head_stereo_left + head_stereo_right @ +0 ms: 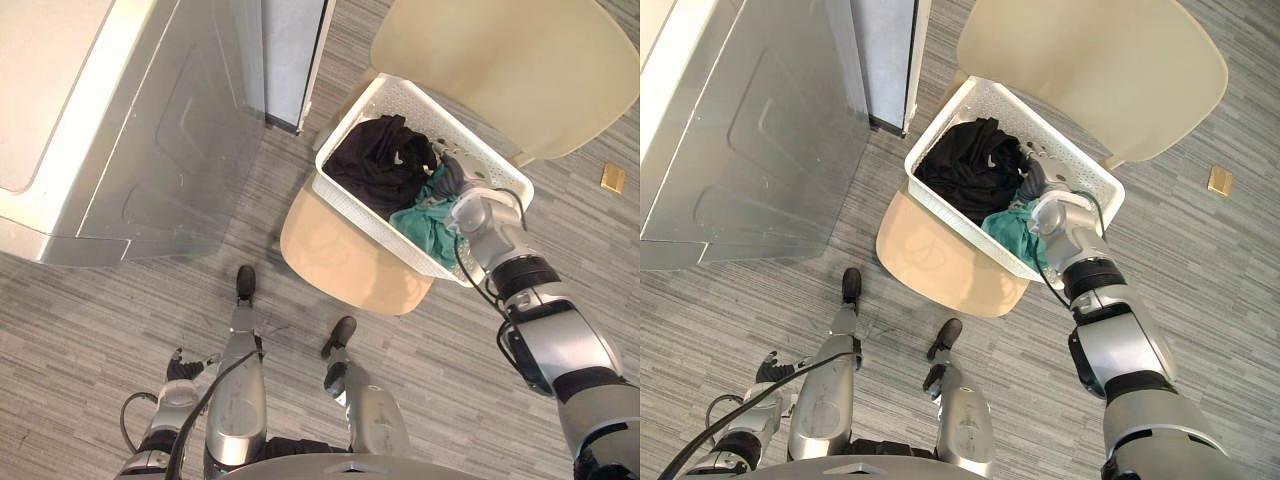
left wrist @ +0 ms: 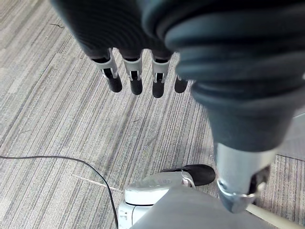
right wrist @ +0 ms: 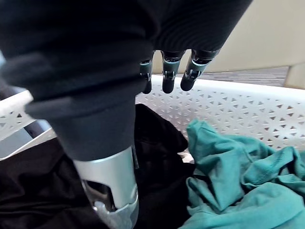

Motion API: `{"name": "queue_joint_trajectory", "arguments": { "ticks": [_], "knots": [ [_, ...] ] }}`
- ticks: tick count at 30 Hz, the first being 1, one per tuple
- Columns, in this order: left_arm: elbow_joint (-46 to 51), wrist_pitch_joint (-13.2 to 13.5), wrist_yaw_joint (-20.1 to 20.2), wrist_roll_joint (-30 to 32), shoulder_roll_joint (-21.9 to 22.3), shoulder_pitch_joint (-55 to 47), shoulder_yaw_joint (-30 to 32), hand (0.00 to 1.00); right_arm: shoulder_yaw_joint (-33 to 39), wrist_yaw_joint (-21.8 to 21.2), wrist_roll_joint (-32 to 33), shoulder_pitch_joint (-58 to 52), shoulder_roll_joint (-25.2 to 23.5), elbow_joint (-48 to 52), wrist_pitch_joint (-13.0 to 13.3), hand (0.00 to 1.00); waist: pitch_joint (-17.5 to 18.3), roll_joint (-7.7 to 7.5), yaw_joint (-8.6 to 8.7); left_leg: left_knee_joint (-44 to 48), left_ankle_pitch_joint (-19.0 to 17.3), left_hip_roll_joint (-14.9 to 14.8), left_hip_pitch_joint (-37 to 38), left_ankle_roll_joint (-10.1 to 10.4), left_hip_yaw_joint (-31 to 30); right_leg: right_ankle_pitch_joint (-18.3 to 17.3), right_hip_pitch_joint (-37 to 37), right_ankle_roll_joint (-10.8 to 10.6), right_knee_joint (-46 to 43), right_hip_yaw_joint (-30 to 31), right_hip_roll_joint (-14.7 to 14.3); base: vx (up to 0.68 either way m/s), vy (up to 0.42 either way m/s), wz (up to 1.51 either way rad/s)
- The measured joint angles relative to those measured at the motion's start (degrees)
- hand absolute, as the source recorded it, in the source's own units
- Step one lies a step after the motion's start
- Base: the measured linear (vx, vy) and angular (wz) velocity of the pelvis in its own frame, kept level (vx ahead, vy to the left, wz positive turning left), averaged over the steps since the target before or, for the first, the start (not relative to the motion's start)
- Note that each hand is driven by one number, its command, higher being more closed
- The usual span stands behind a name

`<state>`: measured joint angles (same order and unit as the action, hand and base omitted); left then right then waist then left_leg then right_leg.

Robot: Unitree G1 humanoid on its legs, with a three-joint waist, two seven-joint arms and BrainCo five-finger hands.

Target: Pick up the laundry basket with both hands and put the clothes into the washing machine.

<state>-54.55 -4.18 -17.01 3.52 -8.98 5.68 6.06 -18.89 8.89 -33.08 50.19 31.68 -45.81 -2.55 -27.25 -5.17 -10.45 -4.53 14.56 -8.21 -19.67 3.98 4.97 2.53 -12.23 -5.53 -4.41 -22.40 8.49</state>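
Observation:
A white perforated laundry basket (image 1: pixel 370 222) rests on the seat of a beige chair (image 1: pixel 340 255). A heap of black clothes (image 1: pixel 380 160) fills its left half, and a teal garment (image 1: pixel 425 225) lies at its right. My right hand (image 1: pixel 458 172) hovers over the right part of the basket, above the clothes. Its fingers (image 3: pixel 169 78) hang relaxed near the far wall (image 3: pixel 238 109) and hold nothing, with teal cloth (image 3: pixel 238 167) below. My left hand (image 1: pixel 185 368) hangs low at my left side, open, with its fingers (image 2: pixel 136 81) over the carpet, far from the basket.
The silver-grey washing machine (image 1: pixel 90 130) stands at the upper left, a stretch of striped grey carpet between it and the chair. The chair's backrest (image 1: pixel 510 60) rises behind the basket. A small yellow object (image 1: pixel 612 178) lies on the floor at the far right.

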Motion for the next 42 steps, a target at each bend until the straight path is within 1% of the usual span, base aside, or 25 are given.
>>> {"name": "queue_joint_trajectory", "arguments": {
  "ticks": [6,16,18,22,26,28,31,33,34,36,42],
  "knots": [
    [0.14,-0.20,-0.25,0.02,-0.04,0.51,-0.80,0.00,-0.39,0.43,-1.03,-0.13,-0.18,0.52,-0.03,0.00,0.00,0.00,-0.64,0.00,0.32,0.06,-2.20,-0.02,-1.02,-0.42,-1.74,0.05,-0.71,-0.84,0.06,0.00,-0.014,0.07],
    [2.21,0.45,-1.31,-1.12,-0.70,1.78,-3.63,0.00,-1.34,0.45,-0.97,0.24,-0.28,-1.27,-0.46,0.00,0.00,0.01,-0.97,0.00,0.74,0.39,-4.56,0.09,-3.55,-0.95,-2.47,0.01,-0.72,-3.43,0.06,0.01,-0.015,0.11],
    [2.15,0.43,-1.38,-1.22,-0.70,1.89,-3.92,0.00,-1.32,0.46,-0.71,1.69,-0.28,-3.60,-0.62,0.00,-0.01,0.03,-1.66,0.01,0.84,0.43,-5.74,0.09,-3.71,-0.96,-3.51,0.01,-0.78,-3.58,0.06,0.01,-0.005,0.02],
    [2.10,0.42,-1.43,-2.22,-0.66,1.89,-3.91,0.00,-1.21,0.63,0.16,3.03,-0.28,-5.31,-1.16,0.00,-0.03,0.06,-2.09,0.02,0.93,0.63,-6.71,0.07,-4.22,-1.07,-4.15,-0.03,-0.76,-4.10,0.13,0.02,-0.004,0.05],
    [2.19,0.66,-1.44,-2.28,-0.66,1.89,-3.90,0.00,-0.67,1.91,0.92,5.43,-0.16,-6.98,-1.33,0.00,-0.04,0.08,-2.20,0.03,0.96,0.74,-8.90,0.04,-4.69,-1.20,-6.12,-0.13,-0.89,-4.55,0.16,0.01,-0.002,0.01],
    [2.19,0.67,-1.44,-2.32,-0.61,1.89,-3.80,0.00,-0.11,2.42,1.83,6.49,-0.13,-7.36,-1.44,0.00,-0.07,0.13,-2.64,0.06,1.03,0.77,-10.83,0.00,-4.82,-1.19,-7.96,-0.13,-0.99,-4.72,0.19,0.03,0.000,-0.03],
    [2.25,0.80,-1.47,-2.34,-0.37,1.89,-3.63,0.00,-0.12,2.43,1.83,6.91,-0.13,-7.87,-1.42,0.00,-0.16,0.28,-3.24,0.10,1.14,0.84,-11.68,0.00,-4.90,-1.20,-8.73,-0.13,-0.97,-4.87,0.24,0.05,-0.007,0.00],
    [3.09,0.86,-1.54,-2.43,0.21,1.98,-3.39,0.00,-0.11,2.48,1.84,8.03,-0.08,-9.20,-1.51,0.00,-0.18,0.32,-3.63,1.97,0.68,0.85,-13.51,-0.03,-4.97,-1.20,-9.71,-0.13,-0.95,-4.86,0.25,0.04,0.001,-0.01],
    [3.69,0.85,-1.57,-2.68,0.28,1.98,-3.38,0.00,-0.11,2.49,1.84,8.28,-0.02,-9.20,-1.52,0.00,-0.24,0.42,-3.69,2.29,0.58,0.79,-13.92,-0.03,-4.99,-1.20,-9.93,-0.13,-0.90,-4.86,0.18,0.01,0.007,-0.04],
    [5.98,0.89,-1.66,-3.42,0.69,2.21,-3.58,0.00,-0.14,2.59,1.85,9.02,0.01,-9.16,-1.48,0.00,-0.75,1.25,-3.84,2.54,0.46,0.54,-14.54,0.00,-5.07,-1.19,-10.43,-0.11,-0.91,-4.77,-0.01,0.00,0.011,-0.05],
    [9.22,1.96,-2.22,-4.63,1.17,2.94,-4.62,0.00,-0.22,3.15,1.70,8.50,0.07,-9.17,-1.43,0.00,-1.04,1.76,-4.37,3.34,0.23,0.10,-16.55,-0.07,-4.79,-1.02,-12.45,0.03,-1.08,-3.98,-0.33,0.00,0.025,-0.07]
  ]
}}
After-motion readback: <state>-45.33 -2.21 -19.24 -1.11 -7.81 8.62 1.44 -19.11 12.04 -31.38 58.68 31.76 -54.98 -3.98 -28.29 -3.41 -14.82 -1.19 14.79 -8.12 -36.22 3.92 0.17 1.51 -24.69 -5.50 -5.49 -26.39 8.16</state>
